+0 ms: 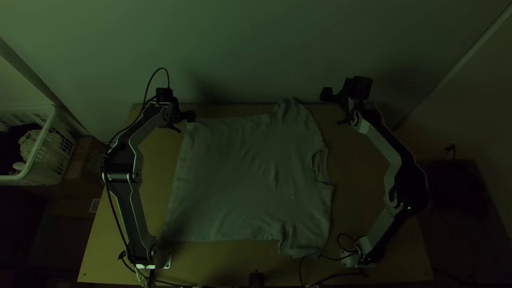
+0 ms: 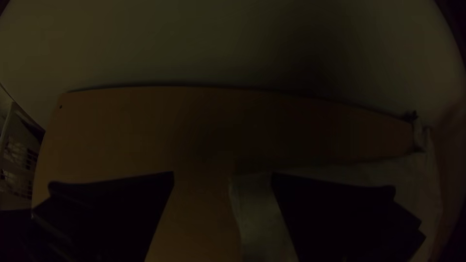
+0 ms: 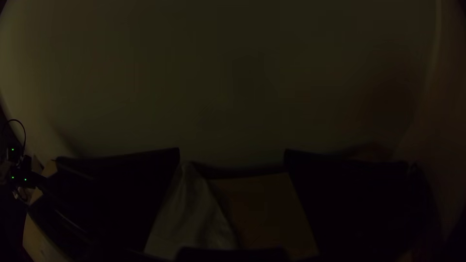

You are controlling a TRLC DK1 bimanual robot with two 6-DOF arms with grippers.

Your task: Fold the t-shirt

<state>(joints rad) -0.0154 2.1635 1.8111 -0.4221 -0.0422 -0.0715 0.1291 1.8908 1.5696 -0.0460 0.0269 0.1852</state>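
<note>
A light grey t-shirt (image 1: 245, 176) lies spread on the table, hem at the left, neck opening at the right, one sleeve toward the far edge and one toward the near edge. My left gripper (image 1: 184, 121) is above the shirt's far left corner; in the left wrist view the gripper (image 2: 222, 177) stands open, one finger over the shirt's corner (image 2: 257, 208). My right gripper (image 1: 335, 109) is beyond the far sleeve, to its right, over the table's far edge; in the right wrist view the gripper (image 3: 232, 153) stands open with the sleeve (image 3: 194, 213) partly behind one finger.
The wooden table (image 1: 368, 181) shows bare around the shirt, and a wall (image 1: 245, 48) rises behind its far edge. A white basket (image 1: 45, 152) with cloth inside stands off the left side. Black cables (image 1: 330, 277) run along the near edge.
</note>
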